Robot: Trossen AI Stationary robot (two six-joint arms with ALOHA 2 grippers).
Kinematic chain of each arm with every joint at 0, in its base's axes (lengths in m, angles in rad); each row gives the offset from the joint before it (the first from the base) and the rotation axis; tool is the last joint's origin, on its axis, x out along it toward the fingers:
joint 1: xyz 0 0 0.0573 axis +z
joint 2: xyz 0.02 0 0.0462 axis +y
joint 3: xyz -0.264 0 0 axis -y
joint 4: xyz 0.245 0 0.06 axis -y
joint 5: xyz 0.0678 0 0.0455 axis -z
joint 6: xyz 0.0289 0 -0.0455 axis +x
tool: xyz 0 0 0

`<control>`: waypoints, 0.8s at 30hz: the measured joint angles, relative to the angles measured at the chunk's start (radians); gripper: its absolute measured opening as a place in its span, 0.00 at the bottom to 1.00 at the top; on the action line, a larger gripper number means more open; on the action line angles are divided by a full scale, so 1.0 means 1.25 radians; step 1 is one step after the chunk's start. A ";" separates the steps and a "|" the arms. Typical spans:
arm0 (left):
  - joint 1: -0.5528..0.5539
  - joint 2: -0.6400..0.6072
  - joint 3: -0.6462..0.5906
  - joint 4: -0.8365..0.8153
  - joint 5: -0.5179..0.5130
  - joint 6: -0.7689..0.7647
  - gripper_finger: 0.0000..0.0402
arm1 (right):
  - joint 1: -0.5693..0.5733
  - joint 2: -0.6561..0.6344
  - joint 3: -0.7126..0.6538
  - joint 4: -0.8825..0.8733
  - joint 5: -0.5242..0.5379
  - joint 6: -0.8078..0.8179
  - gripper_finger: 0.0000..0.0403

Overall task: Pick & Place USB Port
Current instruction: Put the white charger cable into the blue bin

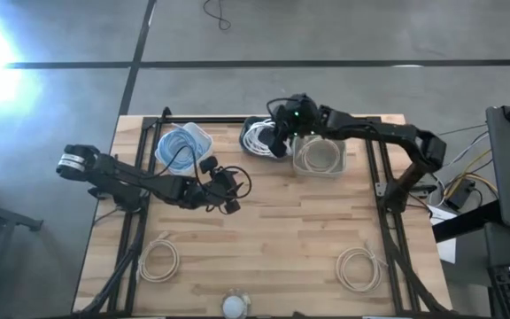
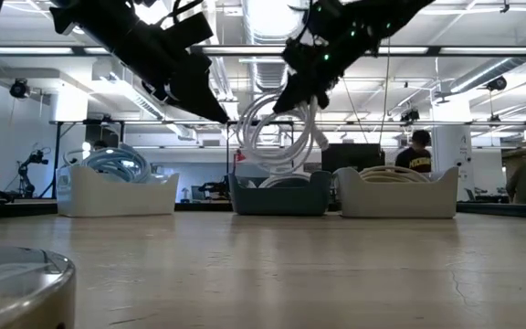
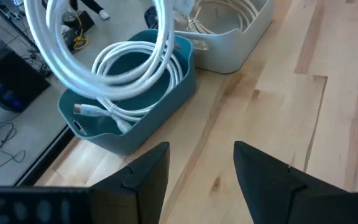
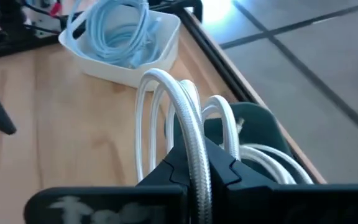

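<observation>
A pale wooden table [image 1: 273, 248] stands on a grey concrete floor, with a lit workshop behind it. Toward the left, the left gripper [image 1: 229, 190] hangs over bare boards, its fingers [image 3: 143, 176] half open and empty; a white bin [image 1: 184, 144] of light-blue cable sits just behind it. Further right, the right gripper [image 1: 275, 142] pinches a coiled white cable [image 2: 277, 128], lifted clear above the blue-grey bin [image 2: 278, 194] directly beneath, where more white coils lie. Just beside this gripper stands a second white bin [image 1: 319, 157]. Two loose coils rest near the front edge, well apart.
</observation>
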 joint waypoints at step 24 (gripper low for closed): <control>0.000 0.000 -0.065 0.016 0.004 -0.063 0.49 | -0.092 0.123 0.003 0.036 0.023 -0.070 0.14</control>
